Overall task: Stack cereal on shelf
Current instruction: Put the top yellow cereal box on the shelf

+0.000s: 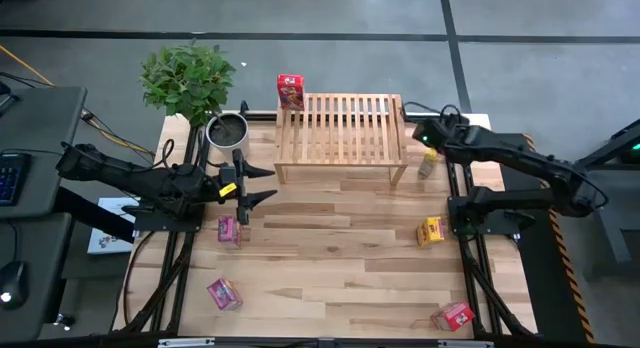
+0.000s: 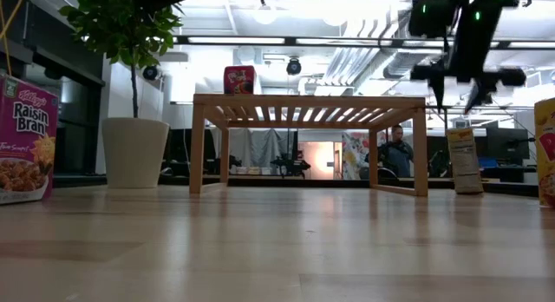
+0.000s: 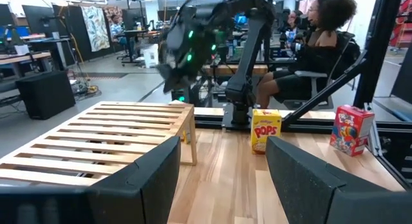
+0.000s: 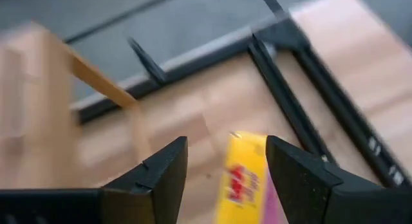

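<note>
right claw (image 4: 225,163) hangs open astride a yellow cereal box (image 4: 244,179), light, crushable cardboard best pinched across its narrow sides; left claw (image 1: 262,184) waits open.

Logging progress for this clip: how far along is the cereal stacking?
Done: one red box on the shelf. In hand: the open right hand is over a yellow box beside the shelf. Left: two pink, one yellow, one red.

A leafy potted plant (image 1: 188,80) stands at the table's (image 1: 330,278) far left corner. 1 seated person (image 3: 308,53) shows in the room beyond.
</note>
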### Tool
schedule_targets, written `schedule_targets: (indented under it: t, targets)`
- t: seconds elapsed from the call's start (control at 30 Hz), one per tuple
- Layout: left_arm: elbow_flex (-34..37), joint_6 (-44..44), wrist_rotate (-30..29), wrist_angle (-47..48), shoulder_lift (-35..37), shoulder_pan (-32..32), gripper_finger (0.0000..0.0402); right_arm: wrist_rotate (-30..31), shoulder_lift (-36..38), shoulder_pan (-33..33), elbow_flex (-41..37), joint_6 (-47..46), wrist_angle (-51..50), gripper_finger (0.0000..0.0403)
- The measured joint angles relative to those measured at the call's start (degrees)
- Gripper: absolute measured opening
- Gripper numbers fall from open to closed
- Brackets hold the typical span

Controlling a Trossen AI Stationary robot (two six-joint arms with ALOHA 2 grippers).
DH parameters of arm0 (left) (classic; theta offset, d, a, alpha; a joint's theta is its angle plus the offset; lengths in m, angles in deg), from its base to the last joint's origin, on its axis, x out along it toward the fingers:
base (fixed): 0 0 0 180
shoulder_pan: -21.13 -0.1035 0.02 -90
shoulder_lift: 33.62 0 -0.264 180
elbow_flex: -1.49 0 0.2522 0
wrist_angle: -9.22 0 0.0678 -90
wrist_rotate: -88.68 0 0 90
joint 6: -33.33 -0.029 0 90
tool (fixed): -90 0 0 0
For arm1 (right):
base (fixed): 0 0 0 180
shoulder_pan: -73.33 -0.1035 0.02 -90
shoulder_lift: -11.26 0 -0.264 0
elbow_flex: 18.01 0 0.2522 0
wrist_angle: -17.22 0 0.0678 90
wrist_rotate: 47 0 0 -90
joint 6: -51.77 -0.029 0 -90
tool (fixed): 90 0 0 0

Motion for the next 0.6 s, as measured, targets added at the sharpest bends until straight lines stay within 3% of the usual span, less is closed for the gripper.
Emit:
schedule_targets:
  t: [0.1,0.3,0.6]
  targets:
    - [0.0,0.0,-0.37,0.01,0.0,0.0,0.0218,2.96,0.6,-1.58,5.51,1.96,-4.35,0.0198]
    - [0.0,0.02,-0.39,0.02,0.0,0.0,0.0218,3.38,0.58,-3.35,11.18,2.06,-11.64,0.0197]
    - [0.0,0.02,-0.46,0.02,0.0,0.0,0.0218,3.19,0.47,-6.2,0.19,-5.96,-9.33,0.0197]
